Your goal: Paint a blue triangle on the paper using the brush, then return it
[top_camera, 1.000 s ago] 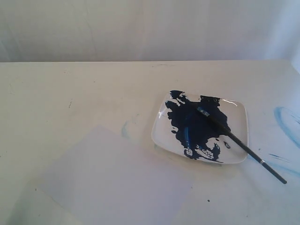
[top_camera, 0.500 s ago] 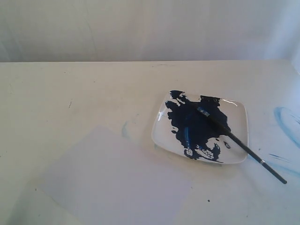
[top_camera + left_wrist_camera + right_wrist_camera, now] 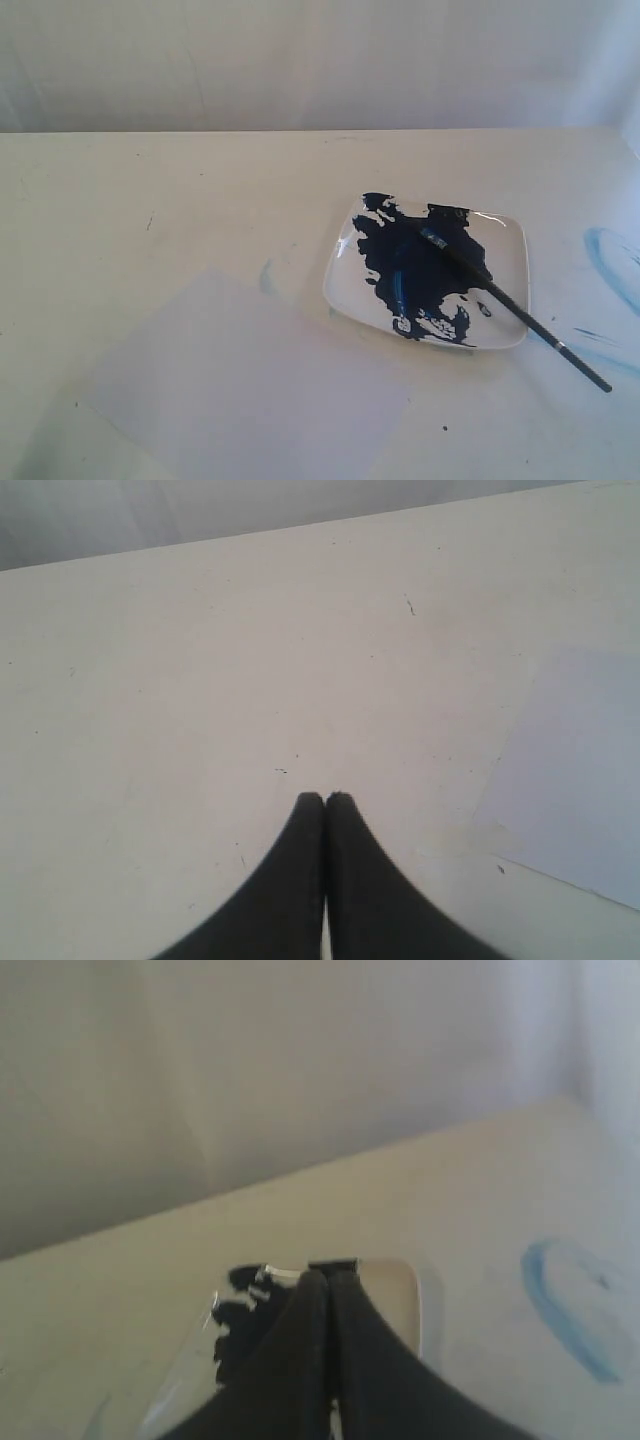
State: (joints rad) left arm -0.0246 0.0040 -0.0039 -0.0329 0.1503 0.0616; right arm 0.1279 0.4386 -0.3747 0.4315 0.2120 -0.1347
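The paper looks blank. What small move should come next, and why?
Probably open the right gripper and lower it toward the brush handle. Its jaws are shut and empty, the brush lies across the plate with its handle overhanging on the right, and the paper is unpainted.

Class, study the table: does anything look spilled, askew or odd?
Pale-blue paint smears stain the table right of the plate, off the paper, and the brush lies slanted across the plate, handle overhanging its rim.
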